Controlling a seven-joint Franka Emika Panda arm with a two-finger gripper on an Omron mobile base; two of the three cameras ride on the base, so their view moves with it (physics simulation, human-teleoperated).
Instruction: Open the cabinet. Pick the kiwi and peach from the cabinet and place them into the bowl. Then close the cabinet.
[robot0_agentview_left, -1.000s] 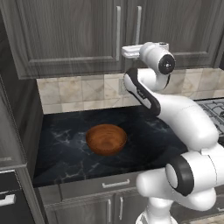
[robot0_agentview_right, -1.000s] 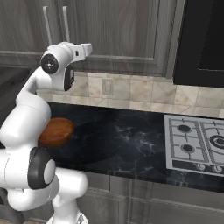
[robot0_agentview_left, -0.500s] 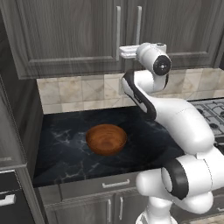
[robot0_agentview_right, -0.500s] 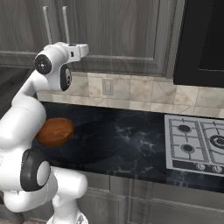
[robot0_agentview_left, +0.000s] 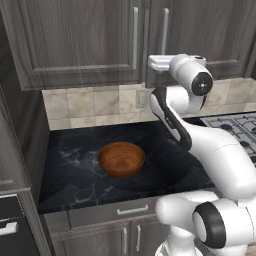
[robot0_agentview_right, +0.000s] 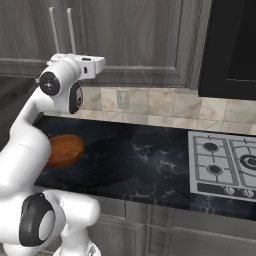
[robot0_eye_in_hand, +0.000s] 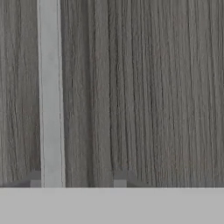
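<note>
The robot is reaching its gripper up to the cabinet, which is hanging above the tabletop with the right tall door just starting to open and the left one shut. In the hand view a silver bar handle is running straight up the wood grain, and one dark fingertip is sitting right at the foot of it while the other is standing apart on the bare door. The jaws are standing a little apart, and I cannot tell if they are really gripping the bar or only touching it.

I am thinking the door will be stiff and fairly heavy, swinging on hinges, so it is asking for a steady pull along an arc. The bar looks smooth and slippery; the best hold is probably around its lower part, with one finger on each side.

The wooden bowl is waiting empty on the tabletop, under the cabinet. The kiwi and the peach are presumably behind the doors.
</note>
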